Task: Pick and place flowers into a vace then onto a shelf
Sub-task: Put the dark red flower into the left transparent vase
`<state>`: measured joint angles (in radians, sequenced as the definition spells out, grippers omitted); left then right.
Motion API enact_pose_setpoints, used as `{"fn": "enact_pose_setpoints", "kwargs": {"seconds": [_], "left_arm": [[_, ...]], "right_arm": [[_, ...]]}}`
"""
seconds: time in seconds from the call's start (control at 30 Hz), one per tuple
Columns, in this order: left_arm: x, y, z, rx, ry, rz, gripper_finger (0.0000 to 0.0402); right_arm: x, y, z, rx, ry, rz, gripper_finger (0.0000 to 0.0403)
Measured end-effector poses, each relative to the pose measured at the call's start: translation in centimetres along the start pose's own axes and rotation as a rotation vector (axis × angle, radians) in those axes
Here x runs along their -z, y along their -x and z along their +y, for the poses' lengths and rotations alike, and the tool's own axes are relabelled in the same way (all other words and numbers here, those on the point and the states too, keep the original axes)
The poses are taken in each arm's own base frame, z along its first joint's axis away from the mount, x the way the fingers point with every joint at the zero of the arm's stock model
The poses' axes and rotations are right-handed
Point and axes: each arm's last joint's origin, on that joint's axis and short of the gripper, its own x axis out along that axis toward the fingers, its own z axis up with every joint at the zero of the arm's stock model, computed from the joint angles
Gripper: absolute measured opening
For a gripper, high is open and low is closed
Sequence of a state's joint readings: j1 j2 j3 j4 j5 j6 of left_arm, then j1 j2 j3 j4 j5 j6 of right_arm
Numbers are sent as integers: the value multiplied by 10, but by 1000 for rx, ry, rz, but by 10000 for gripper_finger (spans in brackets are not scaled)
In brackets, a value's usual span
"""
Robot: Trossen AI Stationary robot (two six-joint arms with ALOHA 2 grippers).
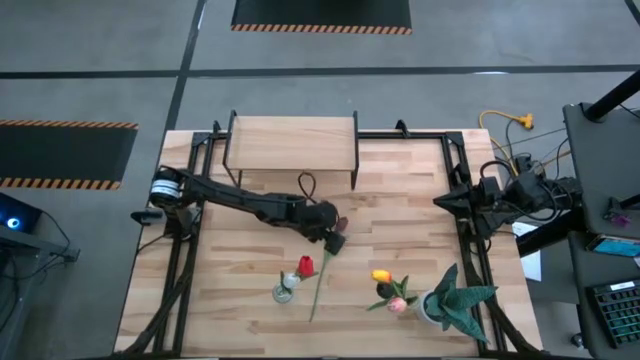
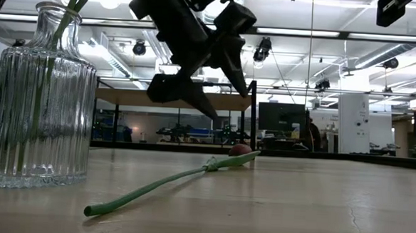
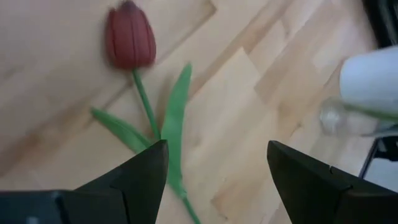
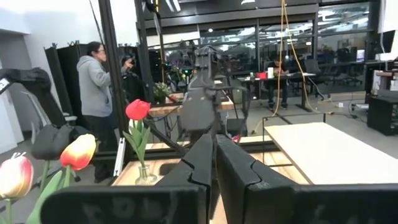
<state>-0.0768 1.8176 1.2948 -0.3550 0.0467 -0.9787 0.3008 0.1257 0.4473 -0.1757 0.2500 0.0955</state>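
Wooden bench (image 1: 400,190): left gripper (image 1: 333,233), jaws apart, hovers over the maroon tulip (image 1: 338,225) mid-bench. Right gripper (image 4: 213,163) waits closed at the right edge. Risk: the thin stem (image 3: 144,102) may slip between closing jaws.

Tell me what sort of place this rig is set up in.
Probably an open robotics lab or workshop: hazard-striped floor markings beside the table, rows of ceiling lights over distant desks with monitors, and a person standing behind the frame.

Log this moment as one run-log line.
left gripper: open, above dark tulip lying on table | right gripper: shut, parked at right edge | vase: holds red tulip | shelf: bare
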Motion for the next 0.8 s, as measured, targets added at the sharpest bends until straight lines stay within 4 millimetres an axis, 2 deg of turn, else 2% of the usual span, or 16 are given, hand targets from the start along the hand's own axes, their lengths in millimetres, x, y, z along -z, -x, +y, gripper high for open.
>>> {"fn": "enact_pose_setpoints", "kwargs": {"seconds": [0.27,0.63,0.8], "left_arm": [[20,-31,-1,-67,12,41,256],[20,-59,5,-207,54,24,255],[22,-66,8,-251,51,43,252]], "right_arm": [[0,0,0,8,-1,3,13],[0,0,0,11,-40,3,13],[0,0,0,11,-42,3,13]]}}
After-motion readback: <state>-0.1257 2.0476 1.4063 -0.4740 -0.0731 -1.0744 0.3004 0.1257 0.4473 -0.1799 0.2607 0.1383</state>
